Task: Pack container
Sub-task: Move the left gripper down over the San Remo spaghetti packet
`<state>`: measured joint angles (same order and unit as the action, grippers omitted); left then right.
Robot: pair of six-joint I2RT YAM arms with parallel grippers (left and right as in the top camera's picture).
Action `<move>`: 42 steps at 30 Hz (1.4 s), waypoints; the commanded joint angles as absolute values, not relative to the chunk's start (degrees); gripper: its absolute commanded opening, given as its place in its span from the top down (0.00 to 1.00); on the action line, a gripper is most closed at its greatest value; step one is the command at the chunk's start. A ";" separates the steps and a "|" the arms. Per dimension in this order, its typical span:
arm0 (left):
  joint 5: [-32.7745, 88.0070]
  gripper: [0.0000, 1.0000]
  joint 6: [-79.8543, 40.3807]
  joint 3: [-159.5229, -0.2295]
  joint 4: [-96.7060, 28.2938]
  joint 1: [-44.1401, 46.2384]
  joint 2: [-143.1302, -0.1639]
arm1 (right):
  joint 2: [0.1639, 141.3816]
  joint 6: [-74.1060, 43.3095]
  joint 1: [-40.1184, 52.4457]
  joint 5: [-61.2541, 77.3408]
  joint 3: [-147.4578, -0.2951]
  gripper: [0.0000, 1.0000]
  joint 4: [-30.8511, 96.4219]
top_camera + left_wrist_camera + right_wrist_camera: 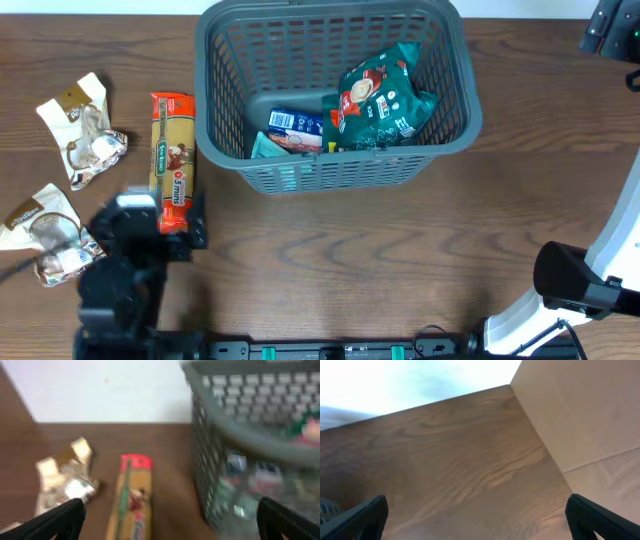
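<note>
Left gripper point(171, 522), jaws spread wide and empty, hovers high by the near end of the long pasta packet point(171, 150), wrist pointing toward the far side. Centre the jaws across the packet's narrow width before closing. Partly filled, the container point(330, 175) stands far centre, just right of the packet. Right gripper point(480, 525), likewise spread, hangs over bare table, far right.

You are working over a dark brown wood-grain bench point(400, 240). In the left wrist view a plain white wall point(100, 390) rises from its far edge. In the right wrist view the bench's edge meets a pale beige surface point(580, 425), floor or panel, crossed by one thin seam. Washed-out white glare point(395, 380) fills the upper left.
</note>
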<state>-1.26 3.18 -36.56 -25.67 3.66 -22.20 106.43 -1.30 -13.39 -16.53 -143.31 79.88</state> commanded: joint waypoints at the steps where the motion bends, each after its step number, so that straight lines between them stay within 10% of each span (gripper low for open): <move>1: -8.58 0.02 2.68 -48.88 -31.62 3.95 -31.77 | 105.10 -2.11 -13.80 -17.37 -143.94 0.01 79.99; 12: -11.20 0.01 2.70 -81.65 -59.27 3.95 -63.24 | 105.10 -2.11 -13.80 -17.37 -143.94 0.01 80.01; 30: 0.08 0.01 -9.30 -81.84 -67.07 -3.97 -66.72 | 105.10 -2.11 -13.80 -17.37 -143.94 0.01 79.99; 42: 14.81 0.01 7.40 -75.13 -68.69 -15.70 -69.69 | 105.10 -2.11 -13.80 -17.37 -143.94 0.01 80.01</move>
<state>10.72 1.02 -77.54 -68.97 -14.74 -68.84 106.41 -1.30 -13.39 -16.62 -143.31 79.92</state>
